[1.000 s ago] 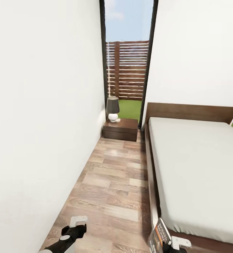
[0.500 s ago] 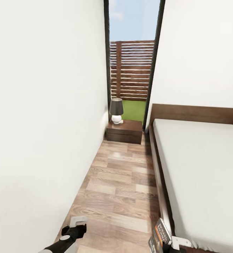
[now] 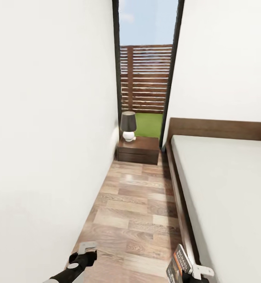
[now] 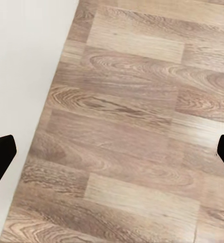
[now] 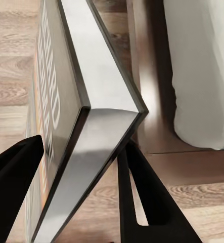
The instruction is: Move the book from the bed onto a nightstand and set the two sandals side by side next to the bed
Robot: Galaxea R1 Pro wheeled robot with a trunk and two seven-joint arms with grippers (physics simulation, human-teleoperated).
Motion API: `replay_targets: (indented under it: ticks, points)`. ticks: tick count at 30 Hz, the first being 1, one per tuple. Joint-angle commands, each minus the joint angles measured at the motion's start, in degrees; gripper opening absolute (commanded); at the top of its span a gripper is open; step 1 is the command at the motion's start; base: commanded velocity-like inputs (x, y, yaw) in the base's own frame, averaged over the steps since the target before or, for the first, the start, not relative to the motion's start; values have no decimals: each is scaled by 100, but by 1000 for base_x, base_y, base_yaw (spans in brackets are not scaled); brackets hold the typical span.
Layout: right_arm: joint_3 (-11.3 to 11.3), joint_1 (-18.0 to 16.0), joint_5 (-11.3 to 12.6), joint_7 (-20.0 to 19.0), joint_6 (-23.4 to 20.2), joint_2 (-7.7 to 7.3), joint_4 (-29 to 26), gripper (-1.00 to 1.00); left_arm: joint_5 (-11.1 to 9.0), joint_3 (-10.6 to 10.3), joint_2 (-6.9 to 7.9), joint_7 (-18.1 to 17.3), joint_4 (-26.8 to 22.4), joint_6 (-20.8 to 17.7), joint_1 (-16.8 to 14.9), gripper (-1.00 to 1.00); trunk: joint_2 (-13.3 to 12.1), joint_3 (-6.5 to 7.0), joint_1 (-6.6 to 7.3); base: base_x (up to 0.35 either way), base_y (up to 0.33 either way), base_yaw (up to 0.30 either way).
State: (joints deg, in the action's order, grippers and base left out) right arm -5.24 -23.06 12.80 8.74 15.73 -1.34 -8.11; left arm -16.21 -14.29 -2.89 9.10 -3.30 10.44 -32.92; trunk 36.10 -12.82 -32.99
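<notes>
Book (image 3: pixel 178 264): thick dark grey hardcover with an orange band and white lettering, off the bed and clamped on edge between the two black fingers of the right gripper (image 3: pixel 187 271), low in the head view just beside the bed frame. Right wrist view confirms a finger (image 5: pixel 13 187) against the cover and the other against the back.

Left gripper (image 3: pixel 85 251): fingers spread apart, nothing between them, hanging over bare wood-plank floor (image 3: pixel 138 204) close to the white wall (image 3: pixel 48 137).

Bed (image 3: pixel 228 184): pale grey mattress in a dark brown frame with a low headboard, running along the robot's right.

Nightstand (image 3: pixel 138 150): low dark brown cabinet with two drawers, at the far end of the aisle between wall and bed, under the tall window (image 3: pixel 146 67). Table lamp (image 3: pixel 128 125) with dark shade and white base occupies its left part; the rest of the top looks free.

Progress, as judged: book picked up, placement pending; nightstand well ahead, so the approach remains. Sandals unplaced as far as can be told.
</notes>
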Motion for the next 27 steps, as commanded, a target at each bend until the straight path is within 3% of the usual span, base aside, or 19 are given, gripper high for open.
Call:
replay_targets:
  ticks: [1, 9, 14, 27]
  points:
    - [-47, -5, 47, 17, 18, -1, 2, -100, -48, -50, -1, 21, 5, 19, -4, 100, 7, -8, -5, 336, 1, -243]
    - [-48, -5, 48, 16, 18, 1, 2, -100, -49, -48, -1, 22, 5, 19, -4, 100, 7, -8, -5, 337, 0, -262]
    - [-48, -5, 45, 14, 18, 2, 2, -100, -44, -48, -1, 22, 5, 26, -4, 100, 7, -8, -5, 323, 0, -100]
    - [-47, -5, 44, 14, 18, -2, 2, -100, -33, -48, 0, 13, 5, 37, 1, 100, 7, -8, -5, 52, 0, -6]
